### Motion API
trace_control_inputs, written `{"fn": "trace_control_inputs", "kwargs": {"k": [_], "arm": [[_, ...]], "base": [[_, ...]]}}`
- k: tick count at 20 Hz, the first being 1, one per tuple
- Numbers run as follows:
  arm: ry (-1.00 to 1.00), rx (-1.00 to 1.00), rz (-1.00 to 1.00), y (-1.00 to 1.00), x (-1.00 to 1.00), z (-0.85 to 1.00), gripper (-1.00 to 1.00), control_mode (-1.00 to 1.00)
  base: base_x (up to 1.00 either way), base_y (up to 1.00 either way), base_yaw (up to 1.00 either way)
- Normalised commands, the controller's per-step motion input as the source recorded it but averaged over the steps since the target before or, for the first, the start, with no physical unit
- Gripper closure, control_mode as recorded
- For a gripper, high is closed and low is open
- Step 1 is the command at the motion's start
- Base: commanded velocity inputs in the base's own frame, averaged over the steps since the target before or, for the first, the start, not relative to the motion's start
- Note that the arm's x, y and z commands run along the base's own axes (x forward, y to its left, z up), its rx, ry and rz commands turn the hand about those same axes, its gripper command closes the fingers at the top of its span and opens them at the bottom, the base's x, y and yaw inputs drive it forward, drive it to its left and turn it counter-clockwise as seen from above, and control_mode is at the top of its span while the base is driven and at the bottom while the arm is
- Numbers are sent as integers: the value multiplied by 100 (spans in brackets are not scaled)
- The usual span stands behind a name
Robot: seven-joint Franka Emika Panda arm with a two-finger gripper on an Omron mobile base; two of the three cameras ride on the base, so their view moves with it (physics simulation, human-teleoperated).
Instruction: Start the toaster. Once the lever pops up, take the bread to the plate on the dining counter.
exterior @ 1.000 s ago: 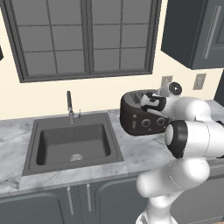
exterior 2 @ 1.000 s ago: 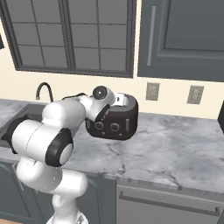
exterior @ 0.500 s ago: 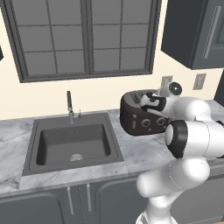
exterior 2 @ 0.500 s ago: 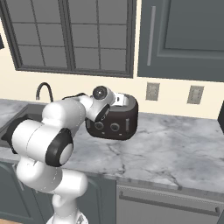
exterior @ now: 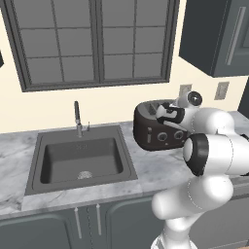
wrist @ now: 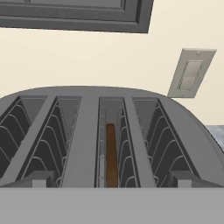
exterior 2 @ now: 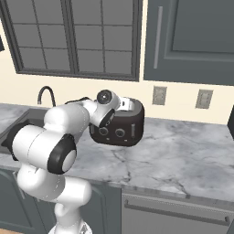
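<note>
Now the gripper (exterior: pixel 165 113) is hanging over the toaster (exterior: pixel 158 130) with jaws spread wide and nothing between them, probably waiting for the bread to pop up. Inside one slot the bread (wrist: pixel 111 153) is sitting upright. Marble worktop (exterior 2: pixel 183 157), dark sink (exterior: pixel 80 158) alongside, window (exterior: pixel 92 41) behind.
</note>
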Motion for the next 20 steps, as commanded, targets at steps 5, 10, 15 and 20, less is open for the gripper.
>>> {"fn": "trace_control_inputs", "kwargs": {"k": [5, 10, 15, 20], "arm": [[0, 0, 0, 0, 0, 0, -100, -100], [0, 0, 0, 0, 0, 0, -100, -100], [0, 0, 0, 0, 0, 0, -100, -100], [0, 0, 0, 0, 0, 0, -100, -100]], "base": [[0, 0, 0], [0, 0, 0], [0, 0, 0], [0, 0, 0]]}}
